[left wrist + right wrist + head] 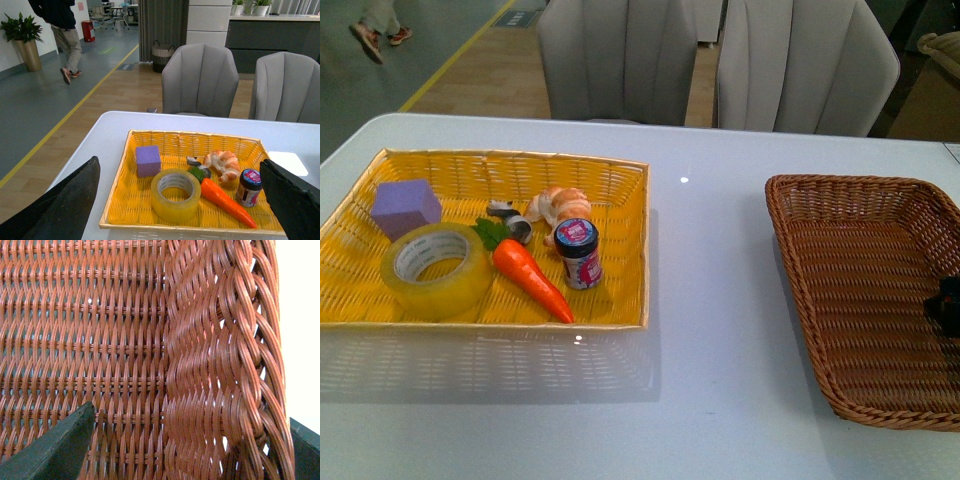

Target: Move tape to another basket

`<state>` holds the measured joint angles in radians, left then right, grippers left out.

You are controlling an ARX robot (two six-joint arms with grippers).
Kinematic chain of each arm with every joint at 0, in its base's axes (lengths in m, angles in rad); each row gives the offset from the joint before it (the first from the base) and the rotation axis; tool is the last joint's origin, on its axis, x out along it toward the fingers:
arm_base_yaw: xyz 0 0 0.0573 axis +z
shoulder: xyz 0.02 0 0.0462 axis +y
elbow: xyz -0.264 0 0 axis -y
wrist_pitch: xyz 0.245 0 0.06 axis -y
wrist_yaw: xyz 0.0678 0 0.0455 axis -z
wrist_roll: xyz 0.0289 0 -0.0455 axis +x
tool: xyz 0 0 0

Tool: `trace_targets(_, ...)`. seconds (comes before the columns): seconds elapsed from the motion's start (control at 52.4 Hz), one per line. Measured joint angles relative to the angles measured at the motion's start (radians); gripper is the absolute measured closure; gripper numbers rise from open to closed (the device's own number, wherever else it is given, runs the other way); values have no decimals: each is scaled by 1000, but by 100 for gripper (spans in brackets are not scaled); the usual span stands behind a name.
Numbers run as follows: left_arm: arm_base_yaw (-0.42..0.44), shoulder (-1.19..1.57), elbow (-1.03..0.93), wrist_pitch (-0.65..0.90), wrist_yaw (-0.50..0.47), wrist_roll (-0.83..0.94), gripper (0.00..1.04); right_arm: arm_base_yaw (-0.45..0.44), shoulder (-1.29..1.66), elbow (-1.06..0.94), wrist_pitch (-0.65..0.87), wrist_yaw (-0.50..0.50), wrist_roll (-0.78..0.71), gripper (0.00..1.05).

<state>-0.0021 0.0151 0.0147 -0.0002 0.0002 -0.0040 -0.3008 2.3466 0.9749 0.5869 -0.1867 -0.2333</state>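
White tabletop (710, 300) is lying bare between the yellow basket (620, 240) on the left and the brown basket (800, 215) on the right, their rims well apart. Translucent yellowish tape (445, 292) with a white core is sitting in the yellow basket's near-left corner, lying flat, hole facing up, a ring without a long axis. I am seeing the left pincer (179, 164) spread wide, and the right pincer (191, 412) spread over brown weave.
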Motion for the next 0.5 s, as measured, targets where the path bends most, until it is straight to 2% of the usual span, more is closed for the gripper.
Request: trace_targets(0.496, 0, 0, 0, 0, 0, 0, 9, 36, -28, -47, -29, -13, -40, 87)
